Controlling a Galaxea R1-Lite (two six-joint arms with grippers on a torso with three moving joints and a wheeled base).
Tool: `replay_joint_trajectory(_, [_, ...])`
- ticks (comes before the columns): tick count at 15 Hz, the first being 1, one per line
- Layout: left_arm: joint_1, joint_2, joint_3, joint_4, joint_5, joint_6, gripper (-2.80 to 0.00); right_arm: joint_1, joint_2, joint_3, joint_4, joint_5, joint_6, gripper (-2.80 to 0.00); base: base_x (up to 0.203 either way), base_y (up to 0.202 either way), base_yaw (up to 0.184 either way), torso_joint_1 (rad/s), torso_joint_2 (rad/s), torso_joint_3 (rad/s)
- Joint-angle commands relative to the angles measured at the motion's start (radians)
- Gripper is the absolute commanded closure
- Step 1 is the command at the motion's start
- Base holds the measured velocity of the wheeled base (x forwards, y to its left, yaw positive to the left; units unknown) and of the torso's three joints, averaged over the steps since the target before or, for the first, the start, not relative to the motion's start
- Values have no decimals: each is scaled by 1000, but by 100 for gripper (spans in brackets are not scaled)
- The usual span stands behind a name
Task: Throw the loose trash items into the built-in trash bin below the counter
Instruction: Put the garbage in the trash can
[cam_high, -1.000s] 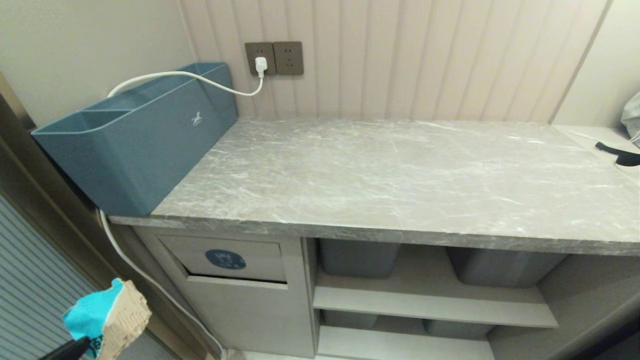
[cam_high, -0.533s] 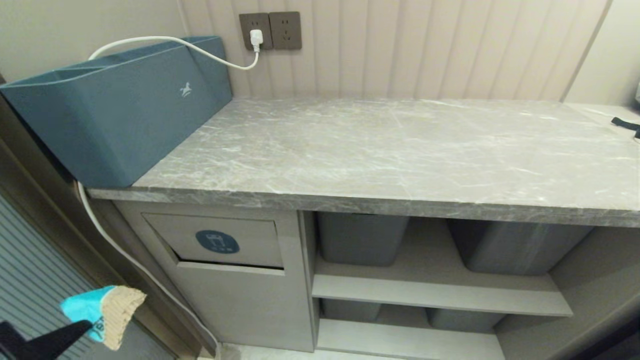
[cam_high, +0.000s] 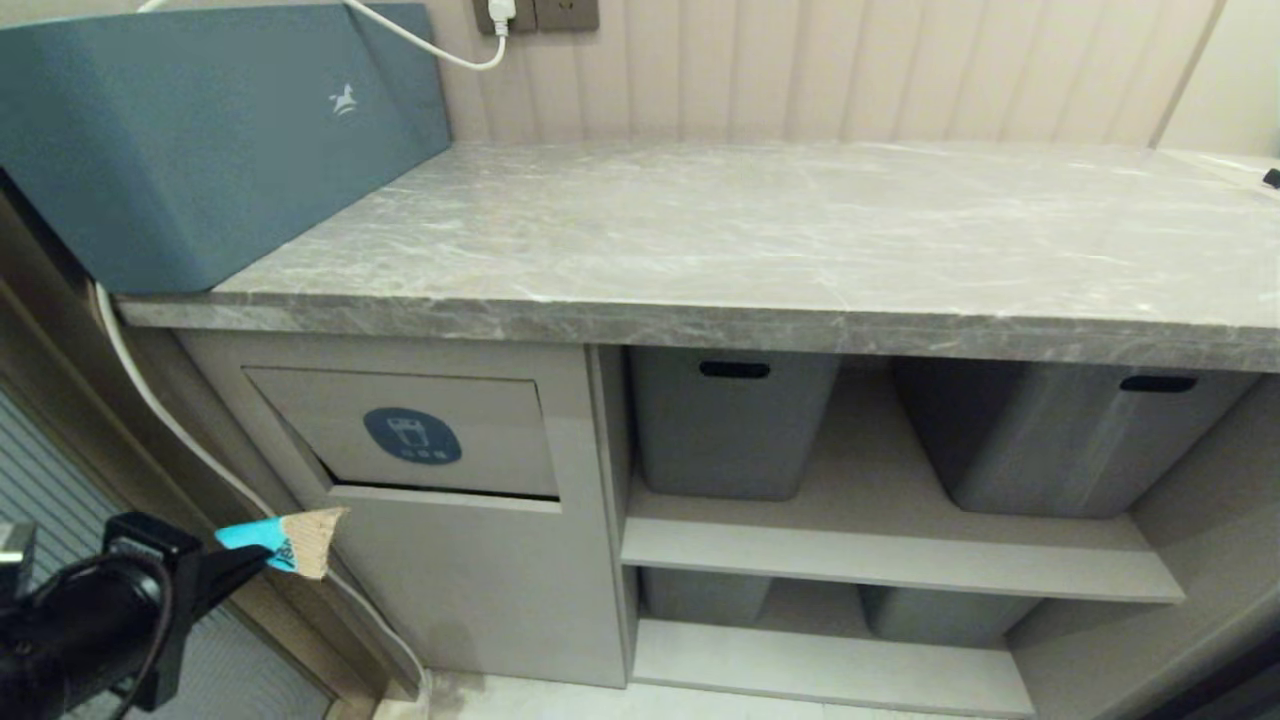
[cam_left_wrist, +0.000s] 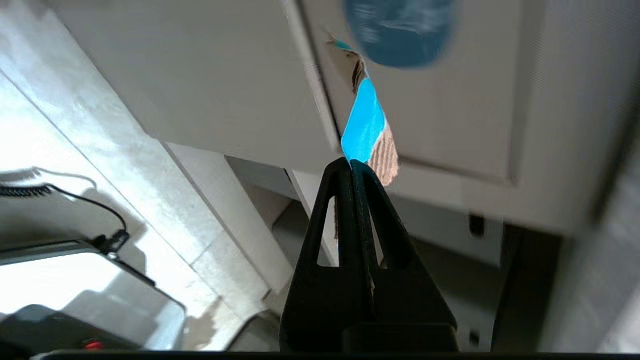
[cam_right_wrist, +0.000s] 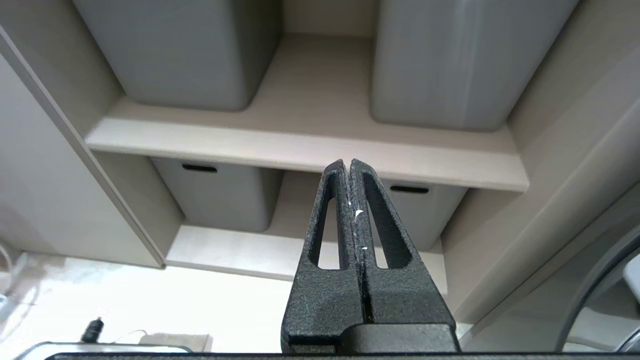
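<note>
Below the flap (cam_high: 400, 432), to its left, we hold the left end effector (cam_high: 262, 553) clenched on a scrap (cam_high: 296, 540) pointing flapward; right end effector (cam_right_wrist: 348, 167) clenched empty.

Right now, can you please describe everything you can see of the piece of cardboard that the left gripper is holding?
The cardboard scrap is small and torn, tan and corrugated, with one bright turquoise printed face bearing dark marks. Its edges are ragged. The left gripper, shut on its turquoise end, holds it nearly level in the air, tan tip pointing toward the built-in trash bin. It hangs low and left of the bin's flap, just below the flap's bottom edge, apart from the cabinet. Only the gripper touches it.
</note>
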Motion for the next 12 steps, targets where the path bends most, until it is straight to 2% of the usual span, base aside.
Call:
replay_joint_trajectory(1, [-4, 132, -11, -39, 0, -23, 0, 0, 0, 0, 0, 0, -5, 0, 0, 0, 0, -105, 301, 183])
replay_joint_trajectory(5, [-41, 320, -53, -226, 5, -66, 0, 0, 0, 0, 0, 0, -10, 0, 0, 0, 0, -30, 87, 62])
replay_joint_trajectory(8, [-101, 453, -172, -272, 47, -118, 0, 0, 0, 0, 0, 0, -17, 0, 0, 0, 0, 0, 0, 0])
replay_joint_trajectory(12, [-127, 638, -278, -345, 82, -148, 0, 0, 0, 0, 2, 3, -40, 0, 0, 0, 0, 0, 0, 0])
